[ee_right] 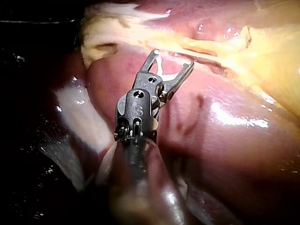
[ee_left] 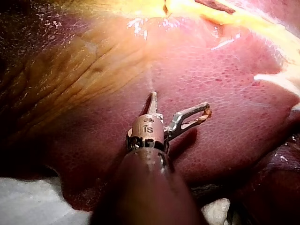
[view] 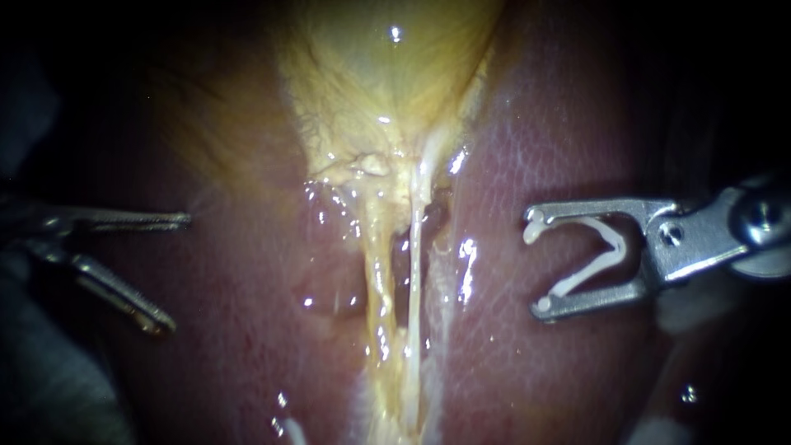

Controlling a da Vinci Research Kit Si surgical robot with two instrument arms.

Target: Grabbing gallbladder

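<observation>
The liver (view: 568,115) fills the left and right of the frame, dark red, finely mottled and wet. Down the centre, from mid-frame to the lower edge, run two pale strands of tissue (view: 414,321), one yellowish, one whiter, with a dark slit between them. At the right of the frame sits a white clip (view: 614,247), open in a V, well apart from the strands. In the left wrist view, white material (ee_left: 28,204) lies just beside the liver's edge

Endoscope close over liver (view: 568,148), square on. Wrist cameras look along left instrument (ee_left: 179,102) and right instrument (ee_right: 173,57); all share the liver.
</observation>
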